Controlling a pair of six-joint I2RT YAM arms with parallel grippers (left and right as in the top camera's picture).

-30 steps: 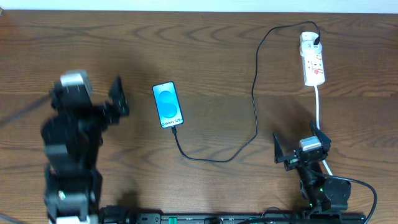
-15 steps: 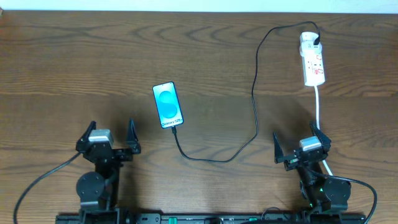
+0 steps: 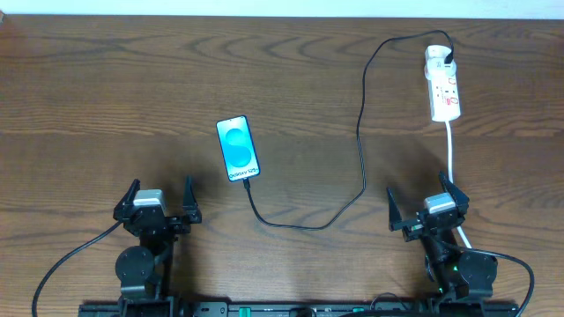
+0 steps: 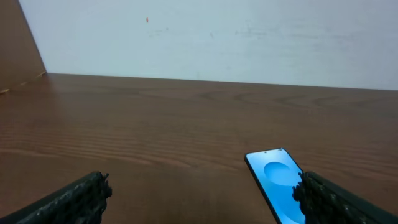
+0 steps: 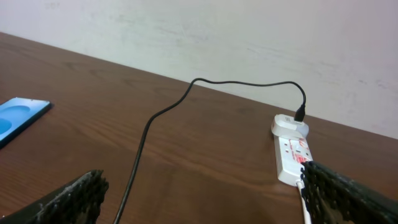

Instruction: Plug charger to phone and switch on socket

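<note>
Phone, charger and socket lie joined on the dark wood counter, and we take them from the left.

At the near left edge sits the left end effector. Its fingers are spread wide and hold nothing. From its wrist camera we see the phone ahead and to the right, partly behind the right finger.

The phone lies flat a little left of centre, slightly tilted. It is black-edged, its screen lit blue and cyan with dark lettering along the near end. The thin black charger cable meets its near short edge. We cannot tell whether the plug is fully seated.

From there the cable dips toward us, curves right, then climbs in a long line up the middle of the counter. It loops over at the far edge and drops into a black plug at the far end of the socket.

The socket is a white oblong strip at the far right, with red switches on its face. Their position is too small for us to read. A thick white cord leaves its near end and runs straight down to the right end effector, passing beside its outer finger.

That end effector rests at the near right edge, fingers spread and empty. Between it and the phone lies the cable.
</note>
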